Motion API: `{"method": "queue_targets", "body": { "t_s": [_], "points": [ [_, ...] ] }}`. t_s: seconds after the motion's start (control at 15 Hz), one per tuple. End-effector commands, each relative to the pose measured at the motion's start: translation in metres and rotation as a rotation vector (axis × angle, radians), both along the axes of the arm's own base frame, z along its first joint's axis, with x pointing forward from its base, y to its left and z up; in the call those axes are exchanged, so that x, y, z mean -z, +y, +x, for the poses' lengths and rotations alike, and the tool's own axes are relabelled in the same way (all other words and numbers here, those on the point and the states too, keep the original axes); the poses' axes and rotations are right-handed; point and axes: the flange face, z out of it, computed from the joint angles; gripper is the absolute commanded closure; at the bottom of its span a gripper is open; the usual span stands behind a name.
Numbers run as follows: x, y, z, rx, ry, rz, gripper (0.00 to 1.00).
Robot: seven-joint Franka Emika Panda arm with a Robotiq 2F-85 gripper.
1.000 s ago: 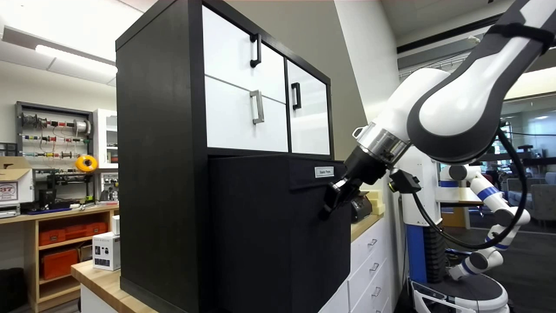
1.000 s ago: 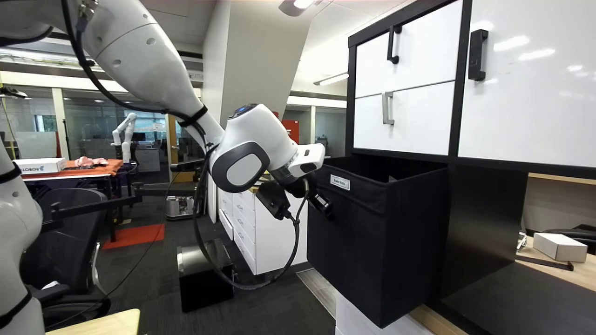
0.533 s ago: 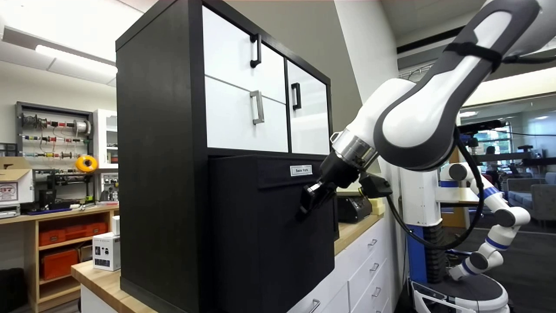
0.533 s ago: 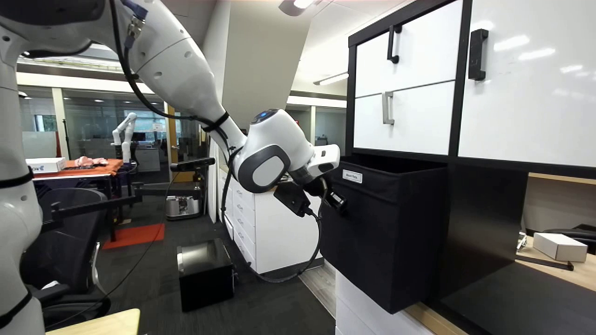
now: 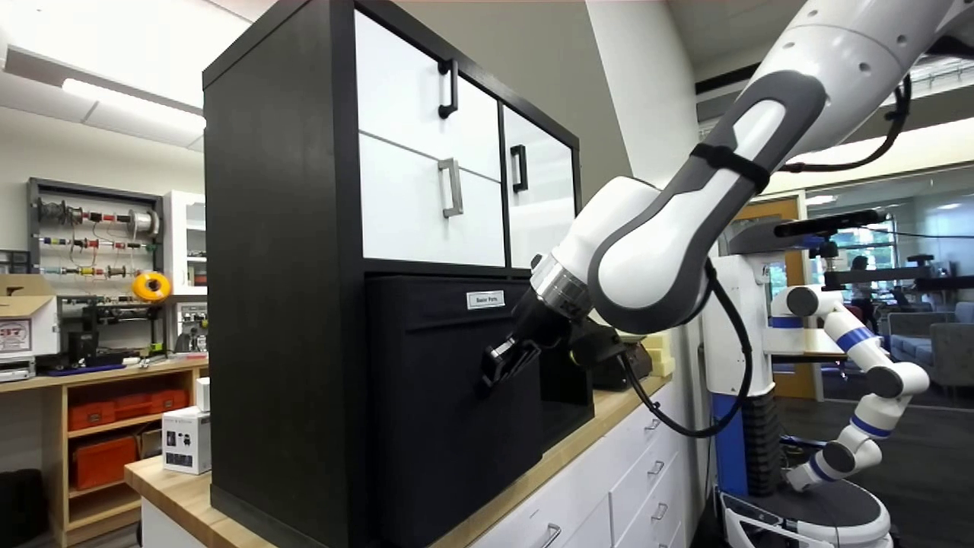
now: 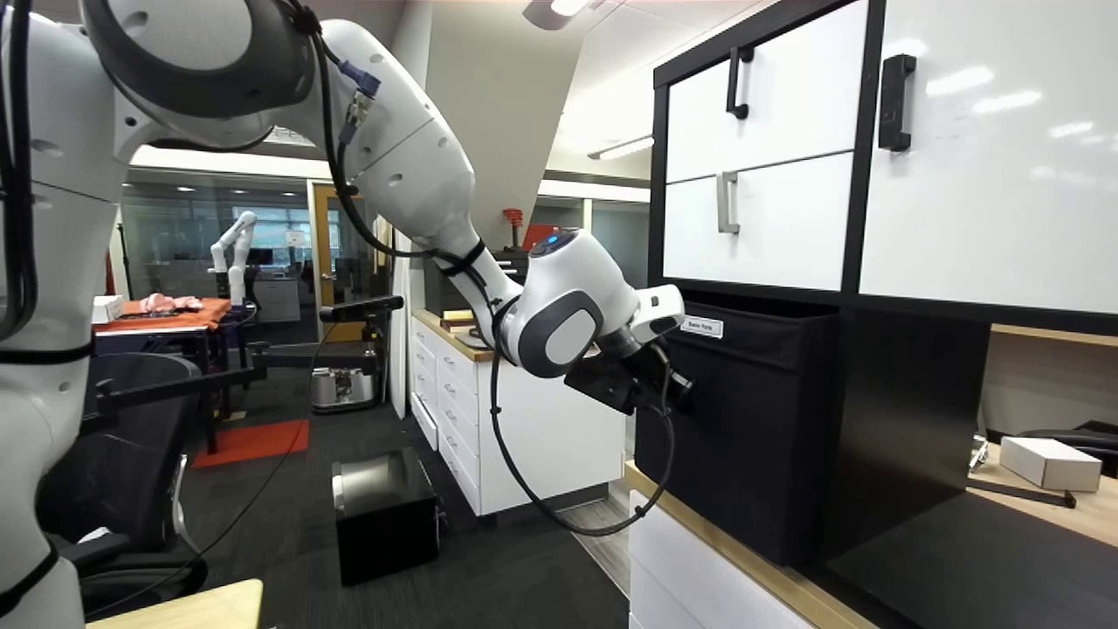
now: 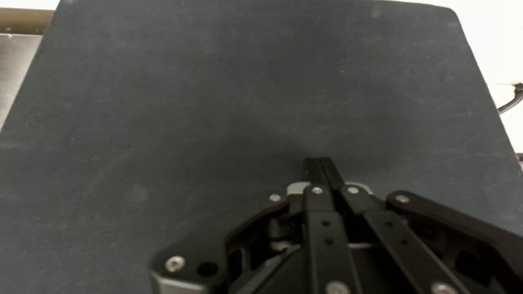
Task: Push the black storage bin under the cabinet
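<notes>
The black storage bin [image 5: 456,426] stands mostly inside the lower opening of the cabinet [image 5: 274,266], below the white drawer fronts. In an exterior view the bin [image 6: 742,437] still sticks out a little past the cabinet's frame [image 6: 851,175], and a dark gap shows above its rim. Its white label [image 6: 702,327] faces outward. My gripper [image 5: 488,379] is shut, with fingertips at the bin's front below the label. In the wrist view the bin's front [image 7: 204,90] fills most of the picture, and the gripper [image 7: 321,159] has its fingers together with nothing between them.
The wooden countertop edge [image 5: 525,487] runs in front of the cabinet, above white drawers [image 5: 555,510]. A black device [image 5: 620,365] stands on the counter behind my wrist. A cable [image 6: 559,524] hangs in a loop below my wrist. A small white box [image 6: 1048,463] lies on the wood surface.
The bin has slid deeper into the cabinet's lower opening, with my shut gripper moving along at its front. More of the countertop edge now shows below the bin.
</notes>
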Motion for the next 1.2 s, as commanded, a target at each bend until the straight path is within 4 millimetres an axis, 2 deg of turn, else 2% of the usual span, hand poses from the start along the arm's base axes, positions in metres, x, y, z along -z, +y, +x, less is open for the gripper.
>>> {"method": "queue_targets", "body": {
  "t_s": [0.0,0.07,0.2,0.4,0.6,0.8,0.93,1.13],
  "points": [
    [0.006,-0.003,0.037,-0.001,-0.008,-0.007,0.71],
    [0.0,-0.001,0.035,-0.008,-0.004,-0.005,0.71],
    [-0.011,-0.001,0.032,-0.018,0.024,-0.017,0.6],
    [-0.026,0.005,-0.009,-0.043,0.238,-0.002,0.41],
    [-0.043,0.003,-0.042,-0.025,0.408,-0.04,0.22],
    [-0.086,0.002,-0.066,-0.008,0.524,-0.082,0.03],
    [-0.112,0.006,-0.084,-0.021,0.606,-0.083,0.0],
    [-0.138,0.014,-0.111,-0.038,0.716,-0.073,0.0]
  ]
}}
